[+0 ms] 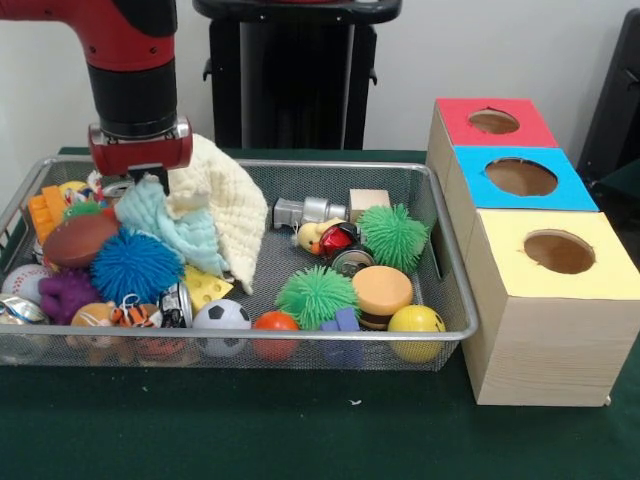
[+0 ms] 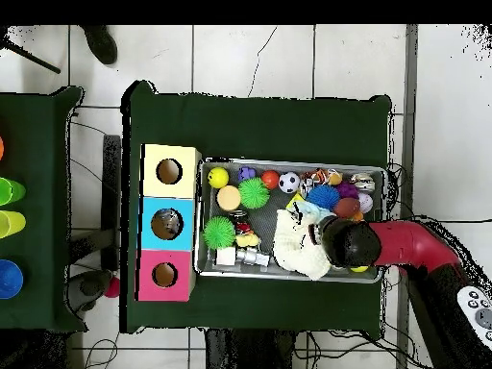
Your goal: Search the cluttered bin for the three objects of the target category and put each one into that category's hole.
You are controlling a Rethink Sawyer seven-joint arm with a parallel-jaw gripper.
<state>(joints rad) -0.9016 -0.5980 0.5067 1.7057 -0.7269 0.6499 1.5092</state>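
Observation:
The silver wire-mesh bin [image 1: 300, 164] is full of toys; it also shows in the overhead view [image 2: 288, 163]. My gripper [image 1: 141, 172] is lowered into its rear left corner, against a cream cloth [image 1: 232, 196] and a pale teal cloth [image 1: 165, 222]. Its tips are hidden. A shiny metal piece [image 1: 304, 212] lies at the back middle. A little tin can [image 1: 352, 263] lies beside the red toy. A foil lump [image 1: 20, 310] sits at the left front. The blue-topped box's hole [image 1: 521, 177] is open to the right of the bin, and shows in the overhead view [image 2: 166, 224].
The red-topped box [image 1: 495, 122] and the yellow-topped box [image 1: 558, 252] flank the blue one. Green spiky balls [image 1: 393, 236] [image 1: 315, 295], a blue spiky ball [image 1: 136, 266], a wooden block [image 1: 368, 200] and a soccer ball [image 1: 221, 315] crowd the bin.

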